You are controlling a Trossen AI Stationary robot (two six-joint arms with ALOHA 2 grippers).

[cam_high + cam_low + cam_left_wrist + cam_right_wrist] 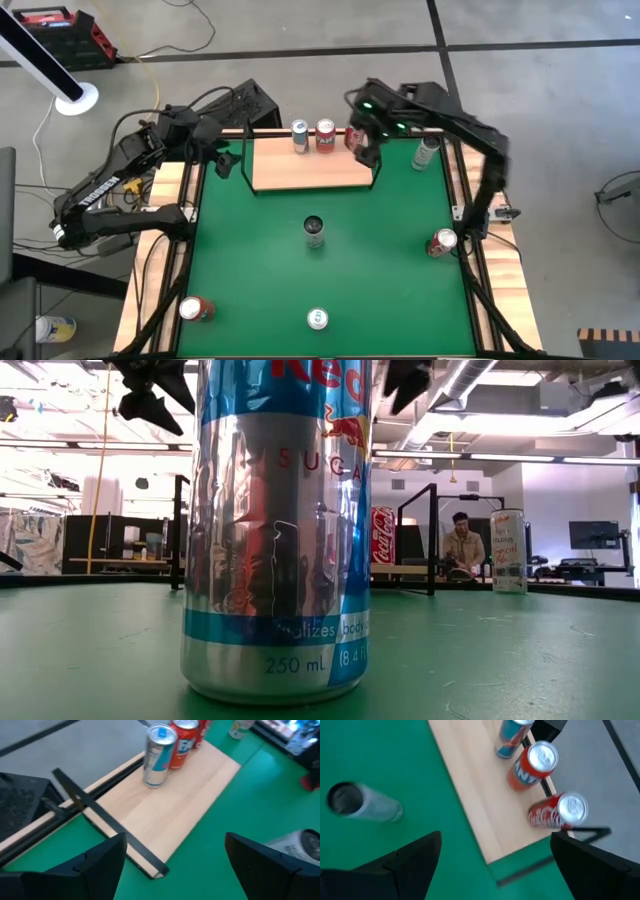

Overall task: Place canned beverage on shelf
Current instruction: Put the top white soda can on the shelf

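The shelf, a light-wood board with a thin black wire frame, lies at the far side of the green mat. Three cans stand in a row along its far edge: a silver-blue can, an orange can and a red cola can. My right gripper hangs open above the shelf's right end, over the red cola can, with nothing between its fingers. My left gripper is open too, raised beside the shelf's left end, and its fingers are empty.
Loose cans stand on the mat: a silver one at the middle, a white one right of the shelf, a red one standing at the right edge, another near left, and an upright blue-silver one at the near edge.
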